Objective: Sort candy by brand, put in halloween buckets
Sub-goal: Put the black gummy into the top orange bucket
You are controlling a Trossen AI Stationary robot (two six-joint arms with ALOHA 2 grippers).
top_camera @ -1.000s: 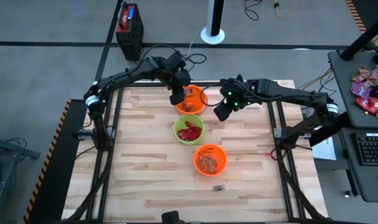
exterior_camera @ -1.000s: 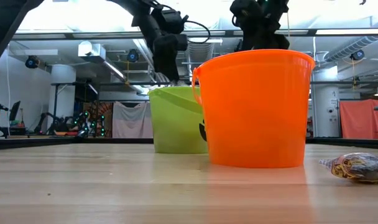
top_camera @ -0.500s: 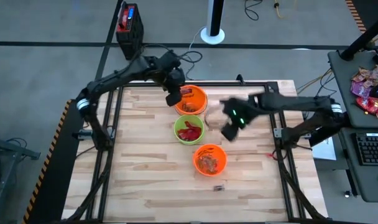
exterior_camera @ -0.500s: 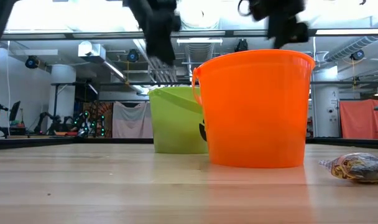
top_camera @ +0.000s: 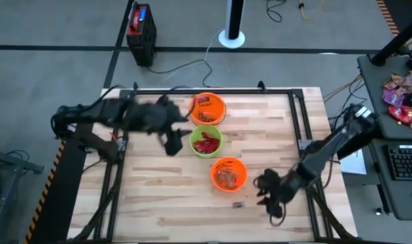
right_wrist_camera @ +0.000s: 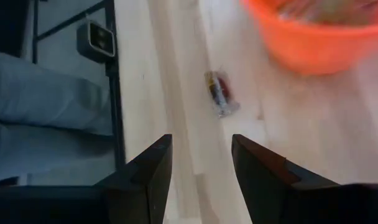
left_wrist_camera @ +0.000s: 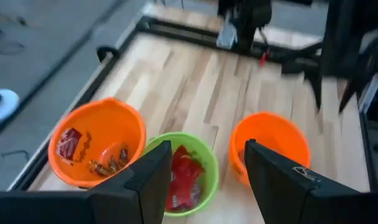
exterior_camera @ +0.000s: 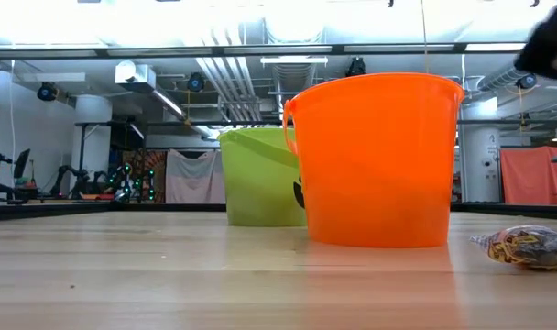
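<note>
Standing in a slanted row on the pale, plank-grained wooden desk (top_camera: pixel 158 190): three smooth round plastic pails. Sitting toward 12 o'clock, the far orange bucket (top_camera: pixel 207 108), holding a flat red packet and small brown pieces, seen in the left wrist view. Sitting just beside it at mid-desk, the lime green bucket (top_camera: pixel 206 141), carrying glossy red packets (left_wrist_camera: pixel 184 174). Sitting toward 5 o'clock of that one, the near orange bucket (top_camera: pixel 228 173), filled with brownish crinkled wrappers. Lying loose on the wood at 6 o'clock of the near orange bucket, close but apart: one small dark wrapped candy (top_camera: pixel 238 203), crinkled and shiny in the low view.

Hovering at 9 o'clock of the green bucket, the left tool (top_camera: pixel 171 144), its dark fingers (left_wrist_camera: pixel 153 180) spread apart and clamping nothing. Hanging at 3 o'clock of the loose candy, near the desk's 5 o'clock corner, the right tool (top_camera: pixel 270 200), fingers (right_wrist_camera: pixel 148 177) likewise parted and bare.
</note>
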